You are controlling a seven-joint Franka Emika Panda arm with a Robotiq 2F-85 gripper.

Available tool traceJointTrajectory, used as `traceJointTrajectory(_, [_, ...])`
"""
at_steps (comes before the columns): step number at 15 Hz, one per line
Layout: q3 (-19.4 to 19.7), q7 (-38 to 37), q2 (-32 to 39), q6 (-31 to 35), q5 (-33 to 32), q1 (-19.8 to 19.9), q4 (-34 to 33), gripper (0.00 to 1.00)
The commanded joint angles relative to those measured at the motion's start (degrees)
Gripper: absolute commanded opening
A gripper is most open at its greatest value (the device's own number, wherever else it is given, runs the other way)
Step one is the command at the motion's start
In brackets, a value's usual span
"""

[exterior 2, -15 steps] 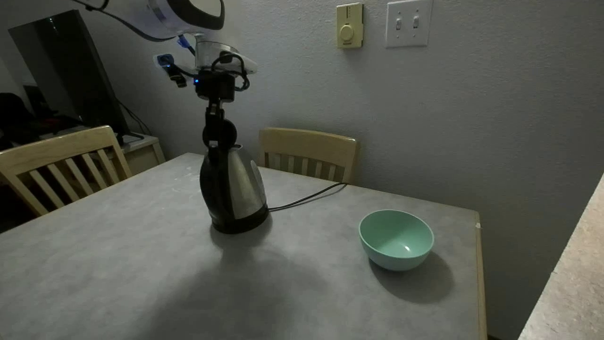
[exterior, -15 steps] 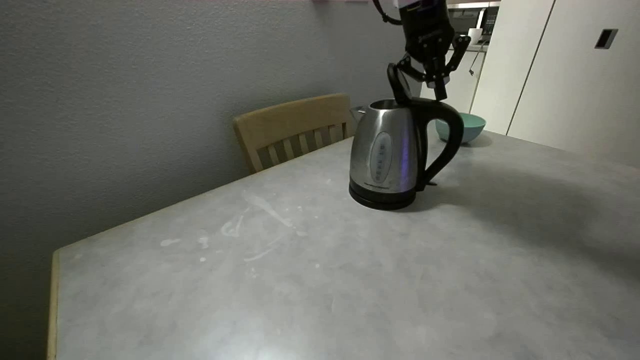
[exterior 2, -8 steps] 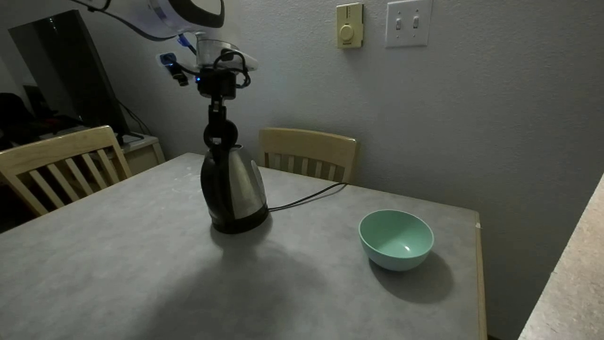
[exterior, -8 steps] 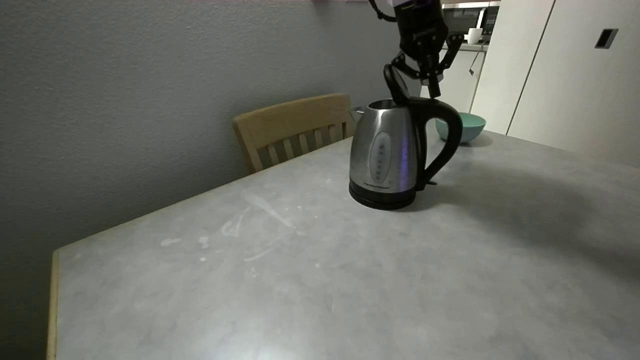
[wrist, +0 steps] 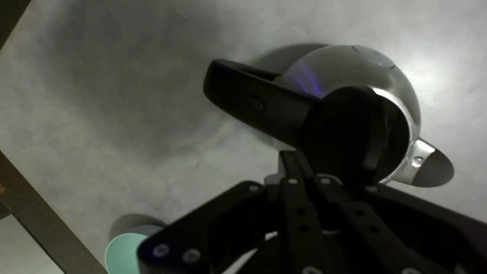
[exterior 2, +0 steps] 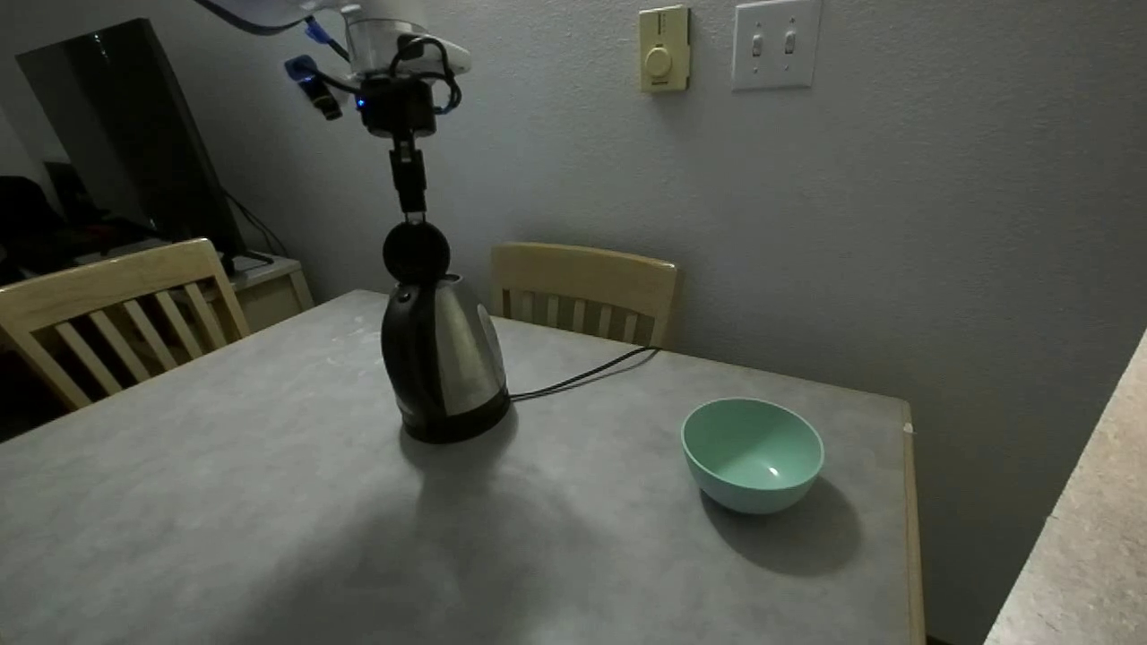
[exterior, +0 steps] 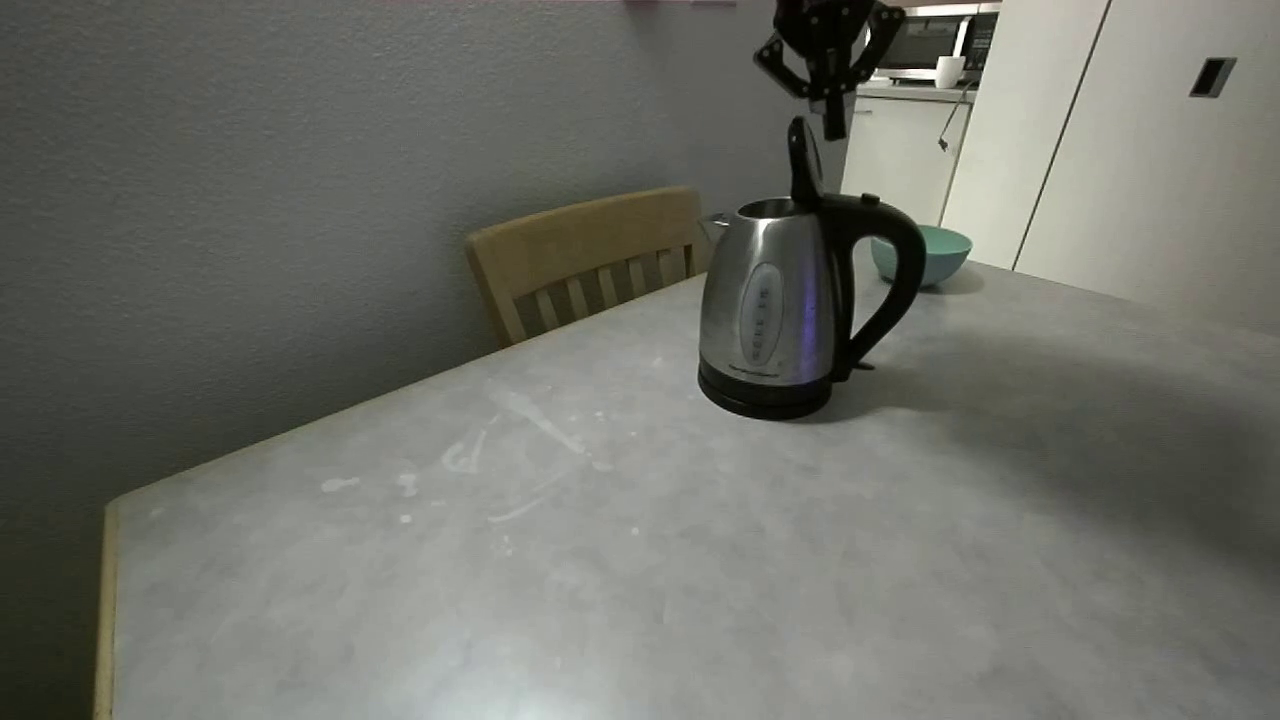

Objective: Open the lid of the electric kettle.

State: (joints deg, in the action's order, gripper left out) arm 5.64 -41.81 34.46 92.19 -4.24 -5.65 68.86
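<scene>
The brushed-steel electric kettle point(exterior: 765, 310) stands upright on the table, also seen in an exterior view point(exterior 2: 466, 354) and the wrist view point(wrist: 342, 64). Its round black lid point(exterior: 804, 160) stands up nearly vertical on its hinge by the handle point(exterior: 905, 255). The lid also shows in an exterior view point(exterior 2: 417, 253) and in the wrist view point(wrist: 335, 129). The kettle's mouth point(exterior: 768, 208) is uncovered. My gripper point(exterior: 834, 130) is shut with nothing between its fingertips point(wrist: 295, 154). It hovers above the handle, near the lid's top on the handle side, with a gap showing in an exterior view point(exterior 2: 414, 215).
A green bowl point(exterior 2: 751, 457) stands on the table point(exterior 2: 224, 502). A black cord point(exterior 2: 582, 379) runs from the kettle base to the table's wall-side edge. Wooden chairs point(exterior 2: 587, 291) stand along the table, with the wall behind.
My gripper has risen from the kettle handle to above it, staying shut. The lid has swung from leaning towards the mouth to nearly upright. The button on the handle is now uncovered.
</scene>
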Motion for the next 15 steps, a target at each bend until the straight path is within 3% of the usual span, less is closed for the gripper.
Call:
traceJointTrajectory(1, [-0.07, 1.08, -3.66, 1.74, -2.04, -0.54, 2.06, 0.0])
traceJointTrajectory(13, [-0.1, 1.17, -7.12, 3.46, -2.18, -0.65, 2.59, 0.0])
traceJointTrajectory(15, [-0.12, 0.97, -7.19, 3.8, -2.03, -0.66, 2.73, 0.27])
